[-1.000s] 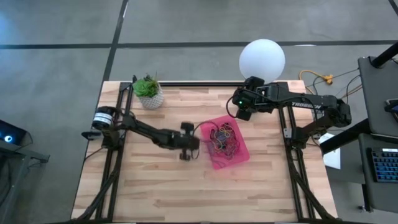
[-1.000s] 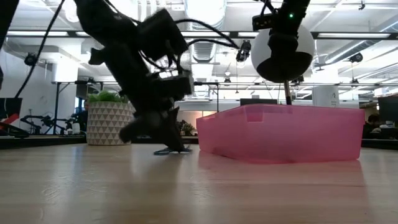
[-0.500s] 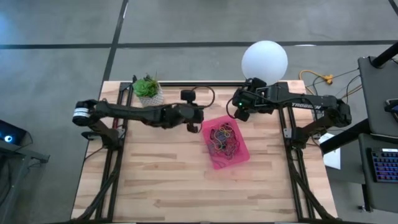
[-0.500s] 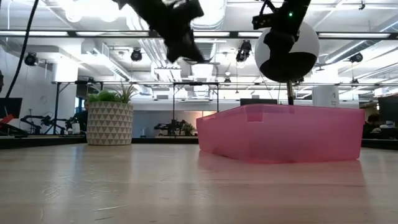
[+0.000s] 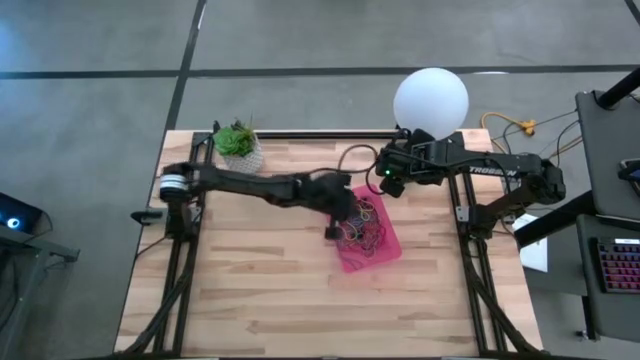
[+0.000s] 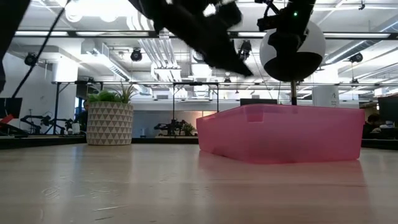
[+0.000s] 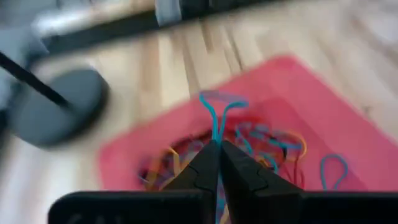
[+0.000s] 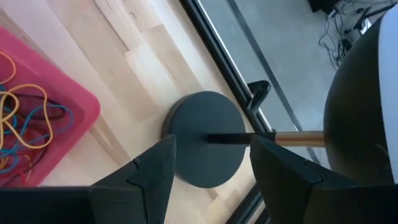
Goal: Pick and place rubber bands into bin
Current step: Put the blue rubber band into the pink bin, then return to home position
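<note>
The pink bin (image 5: 372, 252) lies on the wood table and holds a tangle of rubber bands (image 5: 362, 222) in orange, teal and dark colours. My left gripper (image 5: 334, 230) hangs over the bin's left edge, well above its rim in the low view (image 6: 239, 62). It is shut on a teal rubber band (image 7: 217, 115). In the left wrist view the bin (image 7: 305, 93) and its bands (image 7: 273, 149) lie beyond the fingertips. My right gripper (image 5: 385, 184) waits open by the bin's far right corner, over the lamp's base. My left gripper (image 7: 219, 145) pinches one teal rubber band between its two fingertips, near one end of the loop (image 7: 217, 135). The fingers slant down from the table's left. The rest of the loop (image 7: 219, 102) reaches out past the fingertips, lifted clear above the bin.
A white globe lamp (image 5: 431, 97) stands at the far edge, its round dark base (image 8: 208, 146) between my right gripper's fingers in the wrist view. A potted plant (image 5: 240, 147) stands at the far left. Bare wood lies on the bin's near side and left.
My left gripper rose from the table just left of the bin, swung up toward the far edge, then came right and now hangs over the bin's left edge. It lifted high above the bin's rim in the low view.
</note>
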